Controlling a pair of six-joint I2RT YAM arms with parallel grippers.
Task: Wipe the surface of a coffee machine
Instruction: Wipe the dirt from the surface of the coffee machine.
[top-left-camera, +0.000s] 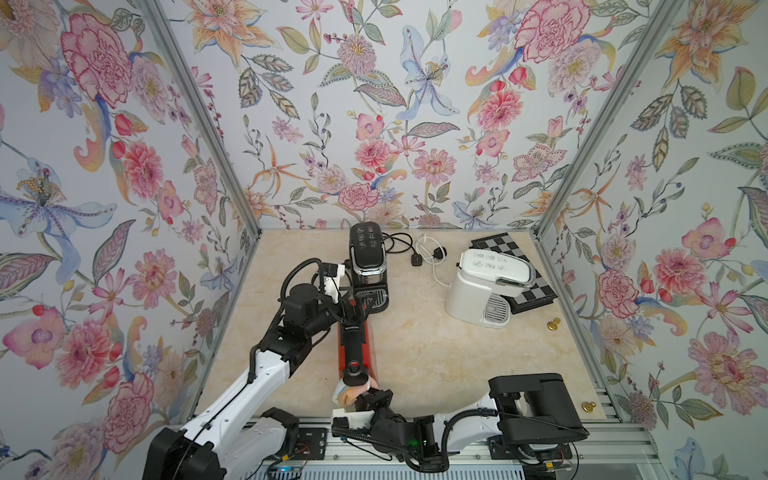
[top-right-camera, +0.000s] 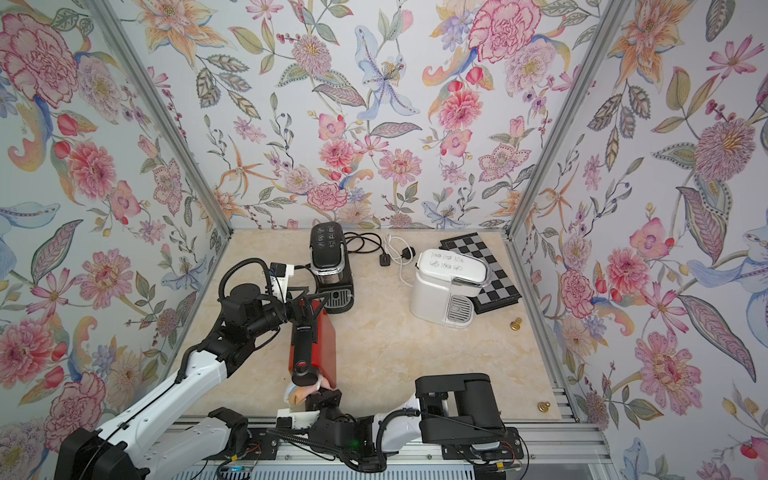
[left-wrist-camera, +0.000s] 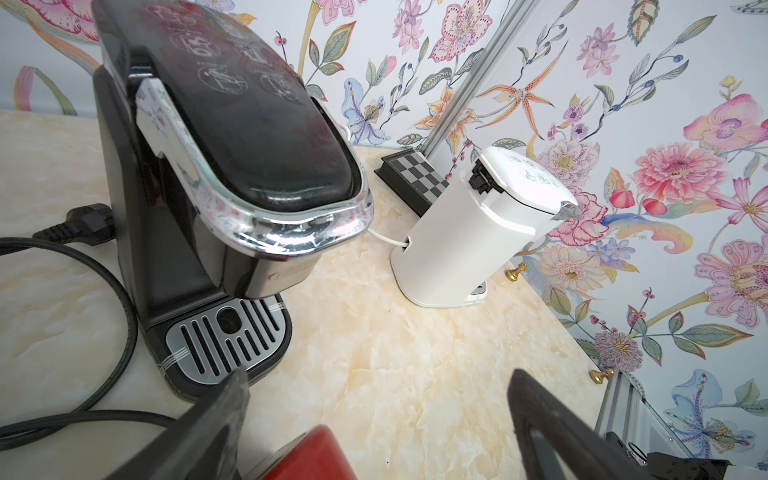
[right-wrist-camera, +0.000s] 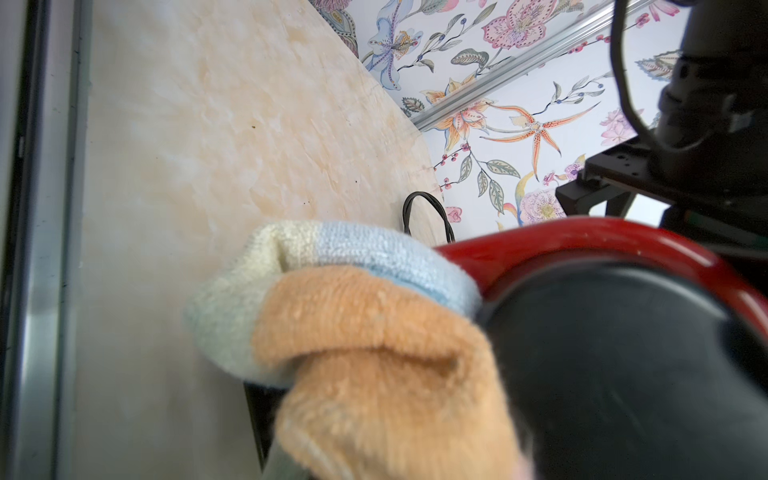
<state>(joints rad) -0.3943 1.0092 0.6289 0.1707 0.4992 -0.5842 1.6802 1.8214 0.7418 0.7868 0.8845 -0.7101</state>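
A red coffee machine with a black top bar stands at the front middle of the table. My right gripper is shut on a folded orange, blue and cream cloth. The cloth is pressed against the round black front head of the red machine. My left gripper is open over the machine's rear end. A red corner shows between its fingers, with a wide gap on one side.
A black coffee machine stands just behind the left gripper, its cables trailing at the back. A white coffee machine stands beside a chessboard at the back right. Brass knobs lie by the right wall.
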